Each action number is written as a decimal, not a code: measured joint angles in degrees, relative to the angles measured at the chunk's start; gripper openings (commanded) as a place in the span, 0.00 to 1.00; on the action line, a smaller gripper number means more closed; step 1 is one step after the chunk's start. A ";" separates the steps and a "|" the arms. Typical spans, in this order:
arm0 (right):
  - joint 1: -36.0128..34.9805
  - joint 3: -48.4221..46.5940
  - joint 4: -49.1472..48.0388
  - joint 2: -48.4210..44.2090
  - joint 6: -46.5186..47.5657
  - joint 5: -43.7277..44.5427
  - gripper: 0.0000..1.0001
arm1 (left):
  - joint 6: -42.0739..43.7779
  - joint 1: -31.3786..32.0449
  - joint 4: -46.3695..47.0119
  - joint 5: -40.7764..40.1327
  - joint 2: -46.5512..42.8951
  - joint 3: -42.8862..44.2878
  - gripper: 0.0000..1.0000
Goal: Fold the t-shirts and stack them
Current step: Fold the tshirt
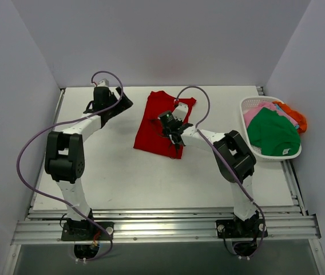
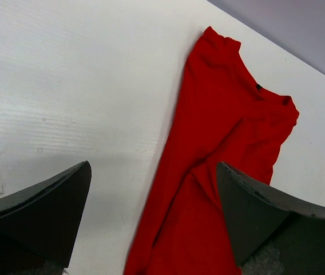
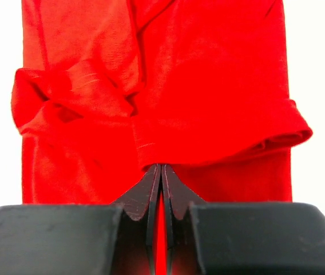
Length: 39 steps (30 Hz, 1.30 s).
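Overhead I get soft, even light on the white worktop [image 1: 122, 172], with only faint, diffuse shadows. My right wrist view burns the worktop to flat white and oversaturates the red t-shirt [image 3: 208, 86]. The left hand [image 2: 153, 164] shows dark, slightly soft fingers [image 2: 42, 212] with a grey shadow beside them.

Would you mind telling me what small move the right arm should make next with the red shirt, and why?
Probably raise the right gripper slightly and draw the pinched edge toward the collar. Its jaws are shut on a bunched edge of the red t-shirt, which lies on the table; the left gripper hangs open beside it, holding nothing.
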<state>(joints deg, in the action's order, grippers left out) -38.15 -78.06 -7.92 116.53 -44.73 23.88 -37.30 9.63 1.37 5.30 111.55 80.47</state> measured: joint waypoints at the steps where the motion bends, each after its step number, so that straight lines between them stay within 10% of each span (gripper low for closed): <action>1: 0.28 -0.39 0.00 0.59 0.00 0.00 0.00 | 0.00 0.00 0.28 0.07 -0.15 -0.31 0.99; 39: 0.92 1.99 0.85 -0.09 -0.20 -0.72 0.00 | -0.04 -0.37 4.13 1.16 -1.79 -3.96 1.00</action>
<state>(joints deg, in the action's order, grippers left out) -37.23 -76.07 -7.07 116.44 -44.93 23.16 -37.34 9.26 5.50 6.46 109.75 76.51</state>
